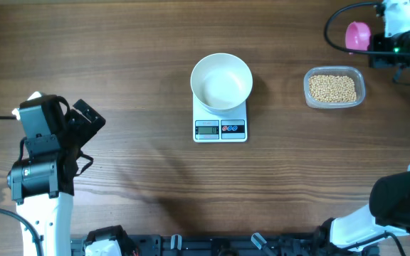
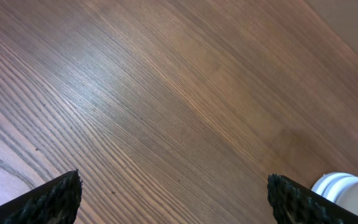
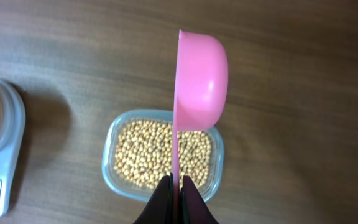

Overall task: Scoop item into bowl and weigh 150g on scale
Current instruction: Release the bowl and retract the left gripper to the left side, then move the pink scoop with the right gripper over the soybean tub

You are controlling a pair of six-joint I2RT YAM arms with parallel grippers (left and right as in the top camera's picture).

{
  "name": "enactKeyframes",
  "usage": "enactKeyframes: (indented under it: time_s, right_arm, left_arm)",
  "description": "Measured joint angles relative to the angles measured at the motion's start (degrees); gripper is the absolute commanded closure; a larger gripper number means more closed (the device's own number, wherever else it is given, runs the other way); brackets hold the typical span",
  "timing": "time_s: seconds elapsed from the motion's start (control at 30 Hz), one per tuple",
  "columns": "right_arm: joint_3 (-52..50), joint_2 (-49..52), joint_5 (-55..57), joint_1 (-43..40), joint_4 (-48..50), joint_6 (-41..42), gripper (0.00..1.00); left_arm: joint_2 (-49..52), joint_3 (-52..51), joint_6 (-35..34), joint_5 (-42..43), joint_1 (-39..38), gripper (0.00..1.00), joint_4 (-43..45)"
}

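From my overhead feed, the bowl (image 1: 221,84) sits on the scale (image 1: 220,129) at table (image 1: 134,71) centre, showing only its bare white inside. The scale's display and buttons peek out at the bowl's 6 o'clock; the digits are too small for me to read. At 3 o'clock of the scale, well apart, the clear tub (image 1: 362,87) holds the beans (image 1: 332,88) in a shallow layer. My right gripper (image 3: 178,186) is clamped on the handle of the pink scoop (image 3: 201,74), which is turned on edge above the tub. My left gripper (image 2: 173,186) is spread wide over bare wood, at the scale's 9 o'clock.
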Motion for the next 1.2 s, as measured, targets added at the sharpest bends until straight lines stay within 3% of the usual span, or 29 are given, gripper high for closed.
enactKeyframes:
  time_s: [0.53,0.83,1.2]
  right_arm:
    - [0.0,0.0,-3.4,-0.2,1.0,0.8,0.96]
    - [0.0,0.0,-3.6,-0.2,4.8,11.6,0.95]
    - [0.0,0.0,-4.0,-0.2,16.5,24.5,0.96]
  left_arm:
    - [0.0,0.0,0.0,0.0,0.0,0.0,0.0]
    - [0.0,0.0,0.0,0.0,0.0,0.0,1.8]
    - [0.0,0.0,0.0,0.0,0.0,0.0,2.6]
